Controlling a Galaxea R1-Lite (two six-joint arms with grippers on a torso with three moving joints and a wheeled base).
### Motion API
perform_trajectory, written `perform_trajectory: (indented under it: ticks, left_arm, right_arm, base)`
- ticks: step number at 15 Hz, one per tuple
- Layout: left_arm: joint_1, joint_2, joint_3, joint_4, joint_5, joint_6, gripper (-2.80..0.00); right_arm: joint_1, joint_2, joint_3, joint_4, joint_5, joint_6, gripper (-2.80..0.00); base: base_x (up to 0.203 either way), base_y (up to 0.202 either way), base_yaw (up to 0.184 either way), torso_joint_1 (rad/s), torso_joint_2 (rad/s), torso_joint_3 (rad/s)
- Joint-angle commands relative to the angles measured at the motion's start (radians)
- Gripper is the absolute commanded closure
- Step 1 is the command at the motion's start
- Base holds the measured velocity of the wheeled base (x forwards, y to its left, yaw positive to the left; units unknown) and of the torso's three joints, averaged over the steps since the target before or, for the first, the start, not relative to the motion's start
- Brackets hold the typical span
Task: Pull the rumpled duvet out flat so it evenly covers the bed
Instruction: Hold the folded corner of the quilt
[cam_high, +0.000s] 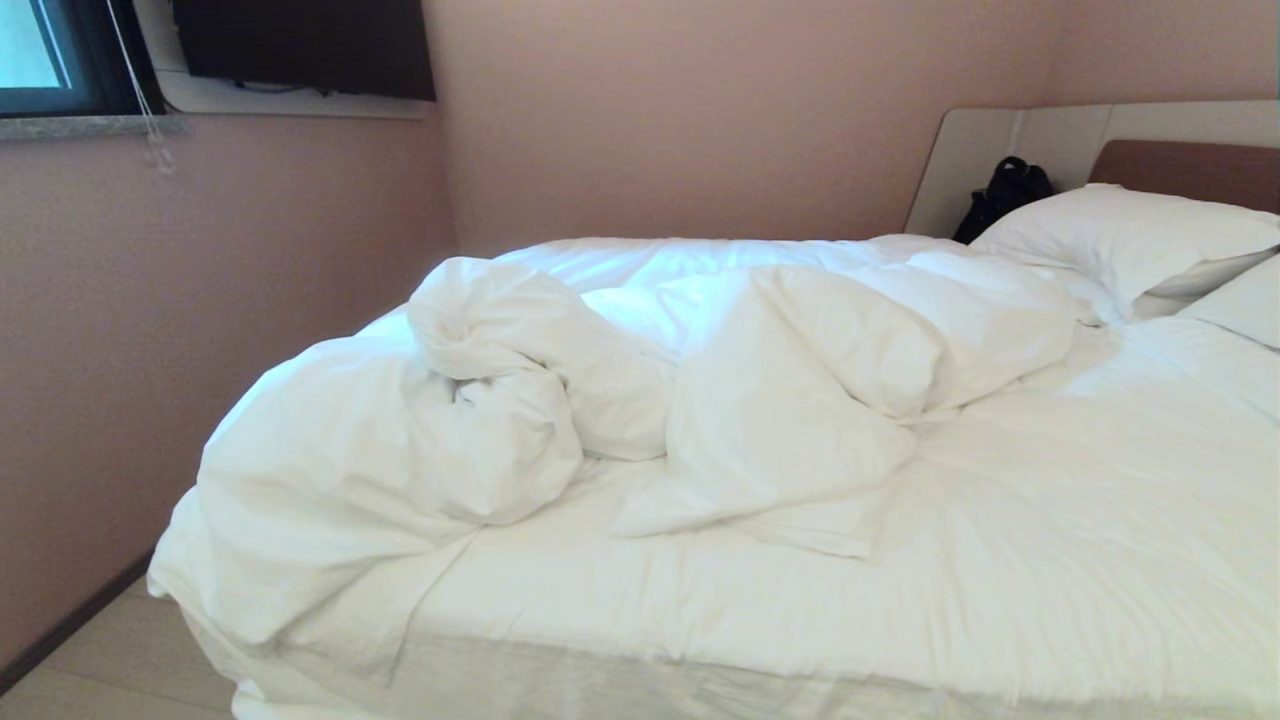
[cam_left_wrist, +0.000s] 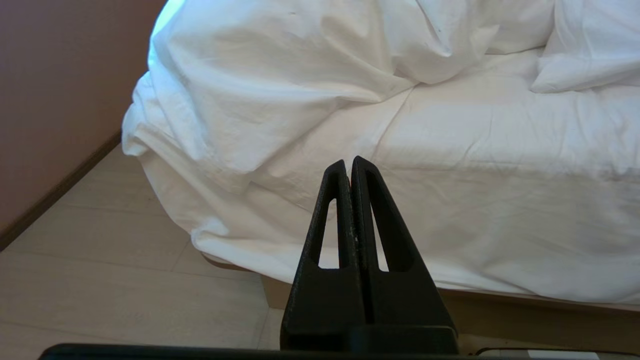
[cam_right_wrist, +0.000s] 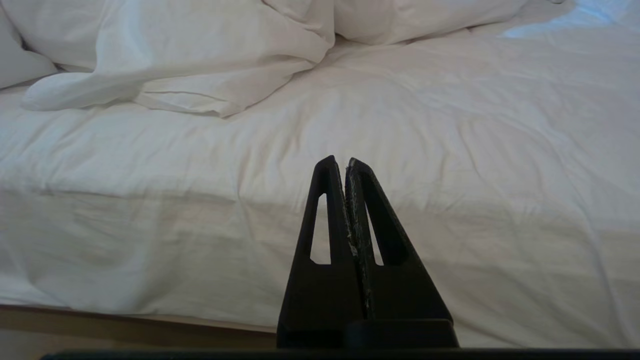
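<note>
The duvet (cam_high: 560, 400) lies heaped in twisted folds across the middle and foot-end corner of the bed (cam_high: 1050, 560), leaving the near side's sheet (cam_right_wrist: 400, 125) bare. Its bulk runs across the mattress, ahead of both arms. The left gripper (cam_left_wrist: 348, 161), nearer the overhanging corner, and the right gripper (cam_right_wrist: 340, 161) hang short of the bed edge, jaws pressed together, holding nothing.

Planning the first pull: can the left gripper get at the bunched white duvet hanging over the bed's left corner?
Probably yes. The left gripper, jaws shut, hovers off the bed edge, with only bare pale floor and flat white sheet before the puffy white duvet. It must open first.
</note>
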Motion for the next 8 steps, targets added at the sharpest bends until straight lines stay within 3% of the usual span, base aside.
perform_trajectory:
  ticks: [1,8]
  left_arm:
    - [0.001,0.001,0.0,0.0,0.0,0.001,0.0]
    - [0.001,0.001,0.0,0.0,0.0,-0.001,0.0]
  right_arm:
    - [0.001,0.001,0.0,0.0,0.0,0.0,0.0]
    - [0.002,0.001,0.0,0.001,0.0,0.0,0.0]
  base:
    - [0.0,0.0,0.0,0.0,0.0,0.0]
    - [0.0,0.0,0.0,0.0,0.0,0.0]
